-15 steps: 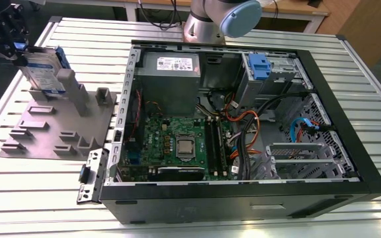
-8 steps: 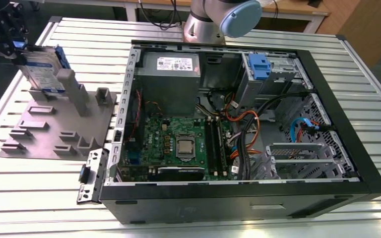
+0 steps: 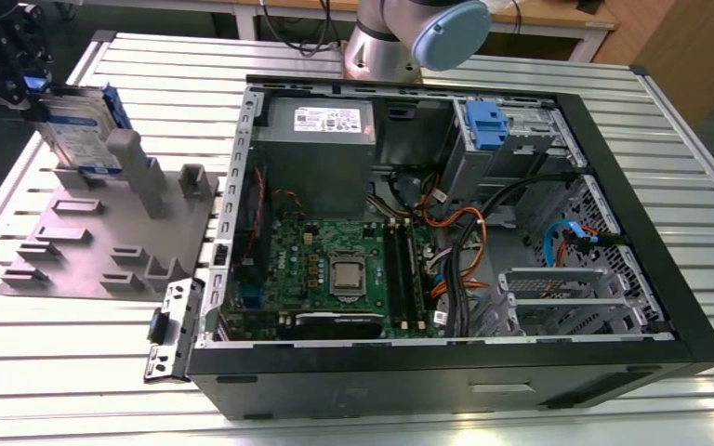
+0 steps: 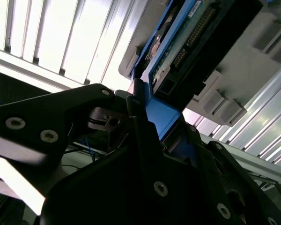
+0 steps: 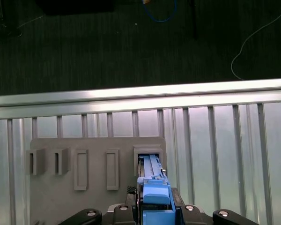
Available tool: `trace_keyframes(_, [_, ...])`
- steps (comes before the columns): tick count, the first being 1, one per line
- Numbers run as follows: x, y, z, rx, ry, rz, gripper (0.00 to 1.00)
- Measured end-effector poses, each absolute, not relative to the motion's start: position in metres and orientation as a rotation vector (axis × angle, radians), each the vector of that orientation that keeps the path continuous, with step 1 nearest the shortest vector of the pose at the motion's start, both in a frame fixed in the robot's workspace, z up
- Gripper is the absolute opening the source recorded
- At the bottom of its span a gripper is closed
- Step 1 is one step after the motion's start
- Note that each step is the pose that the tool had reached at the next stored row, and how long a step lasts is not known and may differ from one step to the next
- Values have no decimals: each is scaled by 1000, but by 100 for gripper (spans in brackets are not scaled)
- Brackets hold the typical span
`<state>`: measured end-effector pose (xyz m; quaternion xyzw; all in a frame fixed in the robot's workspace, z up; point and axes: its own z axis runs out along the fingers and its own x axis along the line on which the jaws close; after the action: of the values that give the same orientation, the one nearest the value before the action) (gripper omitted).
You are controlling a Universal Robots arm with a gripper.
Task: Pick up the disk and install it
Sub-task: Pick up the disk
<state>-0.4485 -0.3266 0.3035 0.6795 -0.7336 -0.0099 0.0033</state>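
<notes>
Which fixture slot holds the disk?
The end slot in the row on the grey fixture: the disk stands upright in it; the other four slots are empty.

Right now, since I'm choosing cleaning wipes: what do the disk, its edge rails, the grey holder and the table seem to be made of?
By their look: the disk has a silver-grey metal casing with a faint sheen and a paper-like label. Its rails are blue plastic, evenly coloured and moulded. The grey holder is matt and uniformly grey, probably plastic. The table is ribbed, aluminium-like metal with bright reflections.
</notes>
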Motion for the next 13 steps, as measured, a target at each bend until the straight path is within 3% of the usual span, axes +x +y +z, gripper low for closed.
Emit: trace_keyframes(13, [-449, -327, 309, 2130, -2300, -31, 36])
